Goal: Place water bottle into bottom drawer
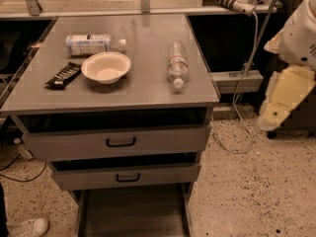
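Observation:
The water bottle [177,63] lies on its side on the right part of the grey cabinet top [148,88], with its white cap toward the front. The bottom drawer [133,214] is pulled out at floor level, and its dark floor shows nothing inside. My gripper [276,102], a pale yellow piece under the white arm [301,33], hangs to the right of the cabinet. It is well clear of the bottle and holds nothing.
A bottle with a large white label [91,43], a white bowl [105,66] and a black snack bar [63,75] lie on the left of the top. Two grey drawers with black handles [121,142] stand slightly open. A cable [242,98] hangs at right. A shoe [27,227] is at bottom left.

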Robot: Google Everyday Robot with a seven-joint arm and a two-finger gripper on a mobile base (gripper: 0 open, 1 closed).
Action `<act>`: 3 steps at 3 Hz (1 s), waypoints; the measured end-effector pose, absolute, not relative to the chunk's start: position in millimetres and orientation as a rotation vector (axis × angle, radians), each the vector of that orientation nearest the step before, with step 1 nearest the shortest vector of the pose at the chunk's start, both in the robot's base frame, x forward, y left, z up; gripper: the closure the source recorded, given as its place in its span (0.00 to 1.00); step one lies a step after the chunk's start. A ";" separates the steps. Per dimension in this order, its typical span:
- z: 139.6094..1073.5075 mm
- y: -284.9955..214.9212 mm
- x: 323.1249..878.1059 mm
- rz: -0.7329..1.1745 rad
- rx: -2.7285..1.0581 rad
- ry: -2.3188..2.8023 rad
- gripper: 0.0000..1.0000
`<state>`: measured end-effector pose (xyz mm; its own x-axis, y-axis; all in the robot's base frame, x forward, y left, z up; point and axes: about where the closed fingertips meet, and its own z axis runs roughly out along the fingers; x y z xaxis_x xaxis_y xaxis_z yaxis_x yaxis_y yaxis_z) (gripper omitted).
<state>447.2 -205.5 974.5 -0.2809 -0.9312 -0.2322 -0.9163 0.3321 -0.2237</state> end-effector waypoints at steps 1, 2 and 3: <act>978.1 -184.1 479.9 -0.044 -1.533 2.382 0.00; 986.4 -154.9 516.3 -0.014 -1.408 2.479 0.00; 991.8 -144.8 522.1 0.006 -1.312 2.501 0.00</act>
<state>522.1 -144.8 991.8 -0.5292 -0.8015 -0.2786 -0.8027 0.5793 -0.1417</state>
